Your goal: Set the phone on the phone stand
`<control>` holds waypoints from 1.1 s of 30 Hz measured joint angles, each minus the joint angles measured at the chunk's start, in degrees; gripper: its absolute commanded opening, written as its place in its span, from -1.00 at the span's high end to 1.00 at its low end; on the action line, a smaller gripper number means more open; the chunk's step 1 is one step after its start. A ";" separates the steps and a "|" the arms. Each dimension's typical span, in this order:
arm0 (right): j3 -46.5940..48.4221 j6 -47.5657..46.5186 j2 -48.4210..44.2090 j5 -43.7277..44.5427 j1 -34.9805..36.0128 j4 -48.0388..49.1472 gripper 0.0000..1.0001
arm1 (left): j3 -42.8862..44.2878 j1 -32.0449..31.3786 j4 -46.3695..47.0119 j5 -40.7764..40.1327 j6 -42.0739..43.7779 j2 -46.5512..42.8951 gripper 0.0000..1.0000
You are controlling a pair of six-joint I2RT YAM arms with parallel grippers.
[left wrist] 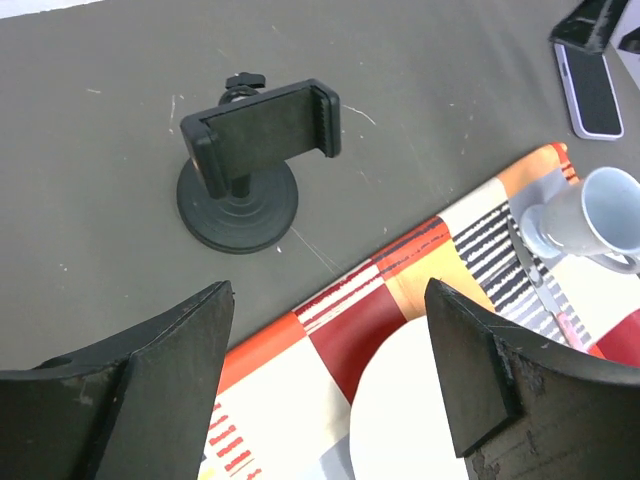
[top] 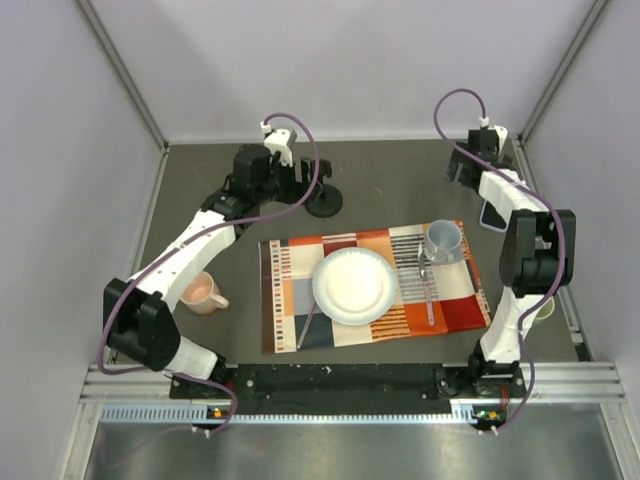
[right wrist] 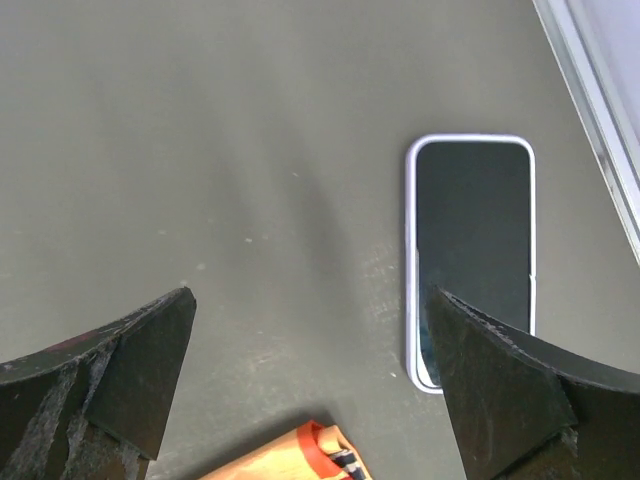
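The phone (right wrist: 472, 250) lies flat on the dark table (top: 400, 190) with its black screen up, at the far right side, close to the metal edge of the work area. It is just beyond the far right corner of the striped placemat (top: 290, 310) and is not on the stand.

The right gripper (right wrist: 312, 375) hangs above the table at the phone's near end. Its jaws are spread wide and nothing is between them. In the right wrist view, the phone is in front of the right-hand finger (right wrist: 500, 390), not in the gap. The tip of this finger covers the near end of the phone, and I cannot tell if it touches it.

The phone stand (left wrist: 250, 170) is well apart from the phone, on the bare table beyond the far left corner of the placemat. It stands upright on its round base. Its cradle clamp is turned towards the left arm.

The left gripper (left wrist: 330, 370) is near the stand, on the near side of it. It is also wide open, holds nothing, and does not touch the stand.

On the placemat there is a white plate (top: 354, 285) in the middle, a pale mug (top: 444, 240) standing upright at the far right corner, and a spoon (top: 427, 285) between them. A pink cup (top: 203, 293) is on the table to the left of the placemat, beside the left arm.
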 measured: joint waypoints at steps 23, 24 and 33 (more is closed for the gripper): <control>6.05 5.03 9.20 -2.43 -9.51 -8.41 -0.97 | -0.63 -1.03 -2.80 5.18 -2.25 -1.53 -0.97; 6.05 5.40 9.62 -2.73 -9.92 -8.48 -0.97 | -0.74 -1.03 -2.89 5.16 -2.36 -1.57 -0.97; 6.84 5.95 12.55 -4.46 -11.89 -10.05 -0.98 | -0.74 -1.33 -2.95 5.38 -3.04 -1.55 -0.97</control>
